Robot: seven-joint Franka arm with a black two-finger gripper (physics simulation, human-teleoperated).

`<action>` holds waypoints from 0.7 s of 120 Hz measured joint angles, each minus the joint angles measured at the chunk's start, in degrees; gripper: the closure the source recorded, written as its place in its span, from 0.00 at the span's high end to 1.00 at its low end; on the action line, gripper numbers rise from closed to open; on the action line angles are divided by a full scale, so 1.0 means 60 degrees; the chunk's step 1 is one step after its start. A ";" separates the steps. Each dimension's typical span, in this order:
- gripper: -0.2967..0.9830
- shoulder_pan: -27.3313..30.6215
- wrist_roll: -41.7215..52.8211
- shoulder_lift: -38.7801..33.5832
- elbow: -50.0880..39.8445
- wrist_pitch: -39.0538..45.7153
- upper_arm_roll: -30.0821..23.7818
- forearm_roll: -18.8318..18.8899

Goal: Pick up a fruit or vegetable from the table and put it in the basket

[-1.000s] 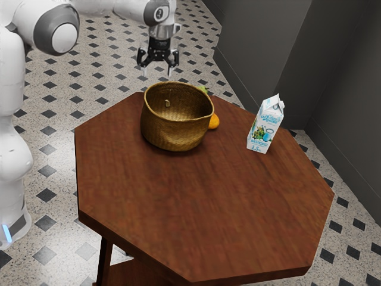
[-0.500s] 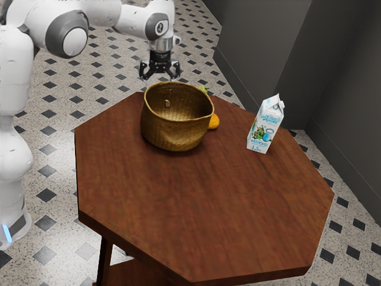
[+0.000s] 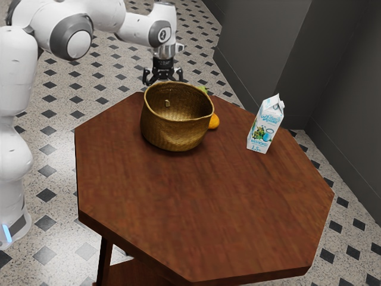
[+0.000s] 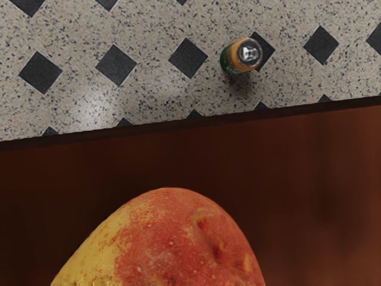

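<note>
Exterior view: the black claw (image 3: 163, 72) is at the wicker basket's (image 3: 176, 131) twelve o'clock, spread wide, seemingly holding nothing (its tips are hidden). An orange (image 3: 214, 122) and, farther out, a milk carton (image 3: 264, 128) are at three o'clock.

Wrist view: the big red-and-yellow fruit (image 4: 169, 244) is right under the claw, by the table's (image 4: 333, 179) edge.

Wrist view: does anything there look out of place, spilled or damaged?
Yes: a green-and-orange can with a silvery top is down on the speckled, diamond-patterned floor, past the edge of the dark brown wooden table. That looks odd, since a can would more likely belong on the table. I see no spill around it.
</note>
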 joint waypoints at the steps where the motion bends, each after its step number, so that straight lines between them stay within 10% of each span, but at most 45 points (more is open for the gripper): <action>1: 0.77 0.0000 0.0004 0.0006 -0.0007 0.0004 0.0000 -0.0007; 44: 0.75 -0.0009 0.0121 0.0298 -0.0082 0.0096 0.0001 -0.0159; 84: 0.39 -0.0323 -0.0158 -0.0937 -0.0526 0.0002 0.0004 0.0266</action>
